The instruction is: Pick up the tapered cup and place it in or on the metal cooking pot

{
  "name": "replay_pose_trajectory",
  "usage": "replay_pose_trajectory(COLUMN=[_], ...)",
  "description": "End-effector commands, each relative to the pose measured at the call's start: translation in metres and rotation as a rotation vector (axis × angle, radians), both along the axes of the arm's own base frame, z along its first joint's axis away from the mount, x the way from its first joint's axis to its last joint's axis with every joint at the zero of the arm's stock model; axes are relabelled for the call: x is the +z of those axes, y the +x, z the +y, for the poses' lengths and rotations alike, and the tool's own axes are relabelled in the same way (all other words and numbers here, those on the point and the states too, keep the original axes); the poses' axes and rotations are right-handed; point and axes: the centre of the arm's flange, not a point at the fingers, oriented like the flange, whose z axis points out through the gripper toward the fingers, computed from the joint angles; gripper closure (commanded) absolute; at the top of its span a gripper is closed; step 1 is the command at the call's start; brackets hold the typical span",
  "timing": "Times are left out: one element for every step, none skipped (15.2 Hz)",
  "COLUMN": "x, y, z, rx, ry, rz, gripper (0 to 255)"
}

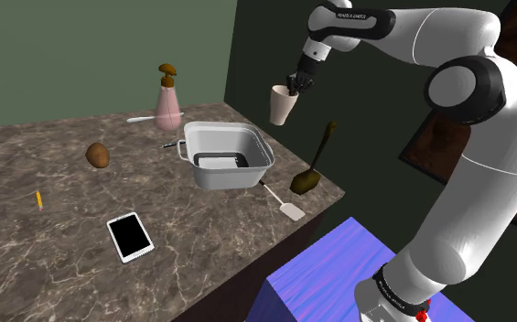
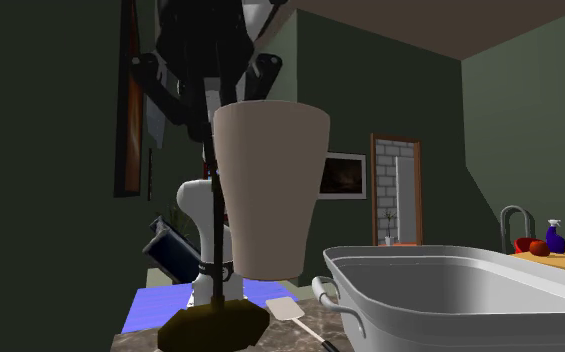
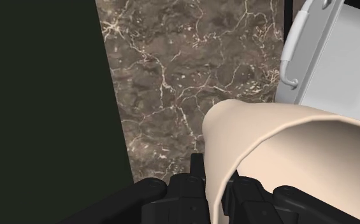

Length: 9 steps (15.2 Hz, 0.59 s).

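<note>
Beige tapered cup (image 1: pixel 282 105) is up in the air, mouth up, clear of the table (image 1: pixel 27 256); tool (image 1: pixel 299 82) is clamped on its rim, and the wrist view has the cup wall pinched between the two black fingers (image 3: pixel 196 181); cup hangs beside the grey metal pot (image 1: pixel 233 176), off its corner toward the shoulder view's upper right, not over the opening; brown marbled table top lies under it, next to a dark green wall; pot is rectangular with loop handles and sits on the table, something pale and flat inside, cannot tell what; just beside the pot, toward the shoulder view's right, a dark-handled brush (image 1: pixel 306 179) stands tilted; a white spatula (image 1: pixel 285 205) lies flat near the table edge; behind the pot is a pink pump bottle (image 1: pixel 167 105) with a brown top; a brown rounded lump (image 1: pixel 98 155) lies to the pot's left in that view; nearer the front are a black-screened tablet (image 1: pixel 130 236) and a small orange pencil (image 1: pixel 39 198), well apart; the white arm rises from the blue-topped stand (image 1: pixel 320 274).
</note>
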Motion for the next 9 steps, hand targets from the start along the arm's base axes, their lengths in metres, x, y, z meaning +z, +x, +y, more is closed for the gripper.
replay_pose_trajectory(x=[0.011,0.016,0.021,0.026,0.032,0.037,0.042,0.044,0.046], y=[0.000,0.000,0.000,0.000,0.000,0.000,0.000,0.000,-0.002], z=[-0.001,-0.001,-0.001,-0.001,-0.001,-0.001,-0.001,-0.001,0.012], rx=[0.000,0.000,0.000,0.000,0.000,0.000,0.000,0.000,0.000], ry=[0.000,0.000,0.000,0.000,0.000,0.000,0.000,0.000,0.000], rz=[0.000,0.000,0.000,0.000,0.000,0.000,0.000,0.000,0.000], gripper=[255,255,255,255,255,255,255,255,255])
